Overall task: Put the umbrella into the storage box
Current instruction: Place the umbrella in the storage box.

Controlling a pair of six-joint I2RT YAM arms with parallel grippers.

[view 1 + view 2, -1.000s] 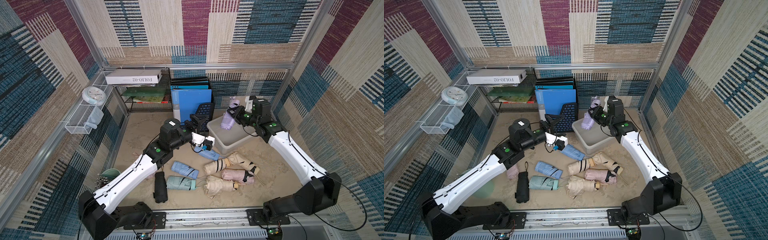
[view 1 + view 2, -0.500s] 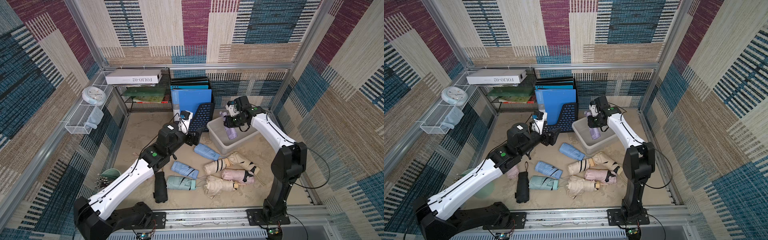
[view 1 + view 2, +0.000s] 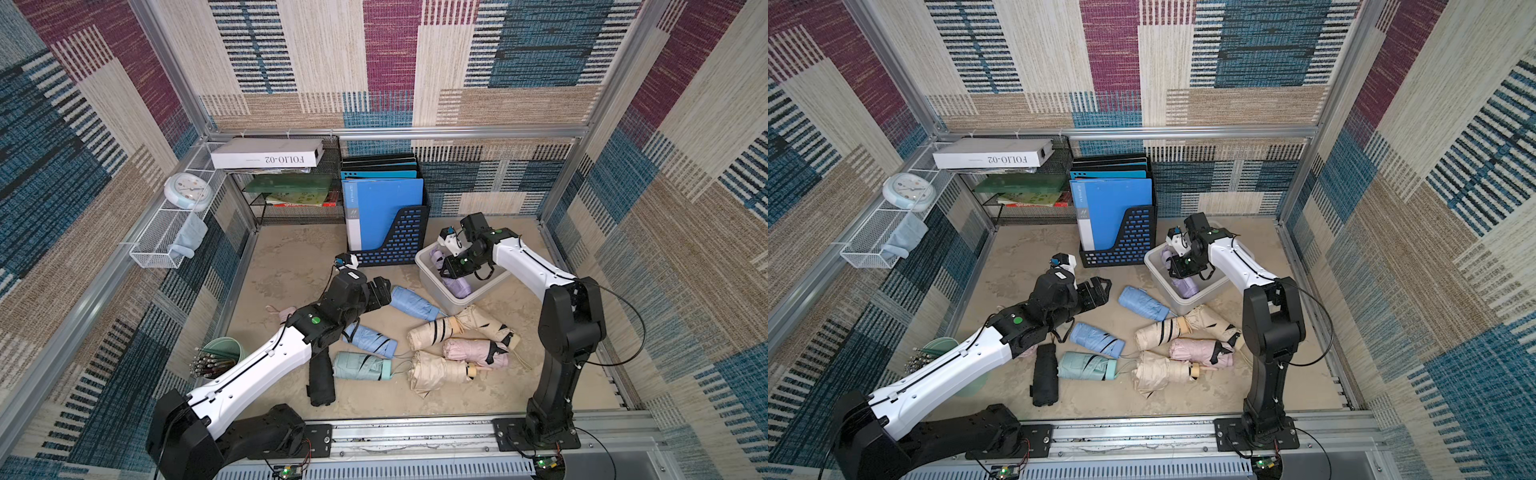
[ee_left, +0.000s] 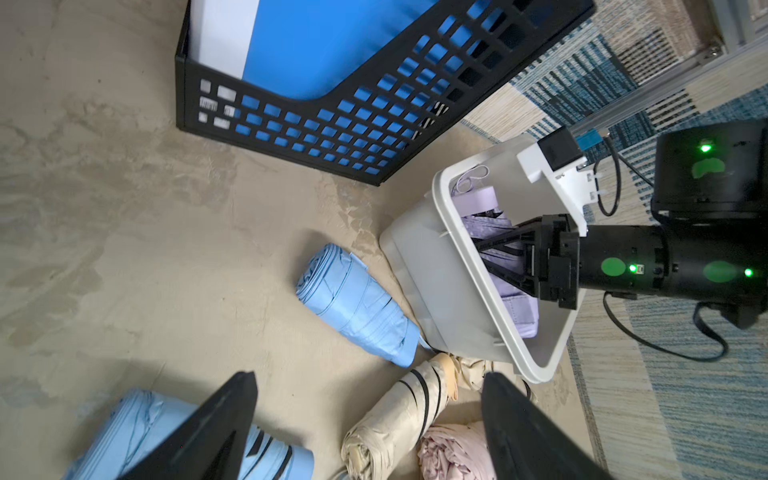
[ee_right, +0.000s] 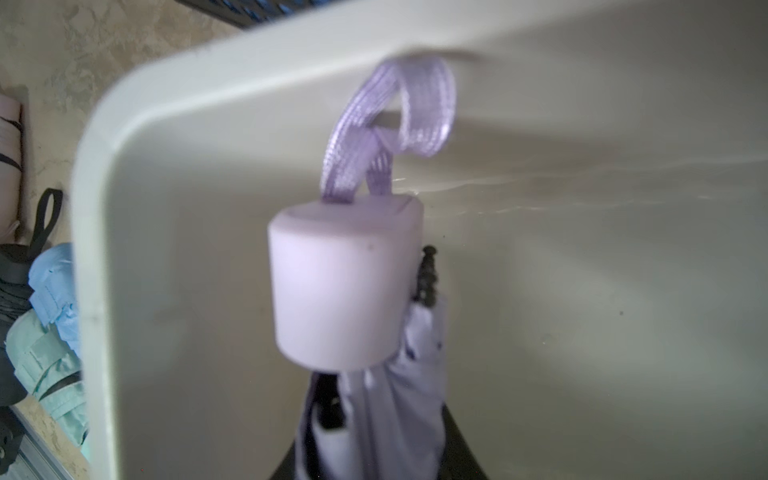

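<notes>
Left wrist view, right side: right gripper point(image 4: 486, 257) pinched the umbrella point(image 4: 519, 307) inside the box point(image 4: 415, 266); its strap point(image 5: 428, 124) could snag on release. Left gripper point(image 4: 368, 376) gaped, empty.

White arms point(image 3: 257, 365), black joints point(image 3: 571, 320)

The lilac umbrella point(image 5: 345, 286) is blurred and cropped

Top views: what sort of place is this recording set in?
Likely a mock home-office corner inside a test booth: patterned fabric walls on a metal frame, a black file holder with folders, and a clock on a wire shelf.
</notes>
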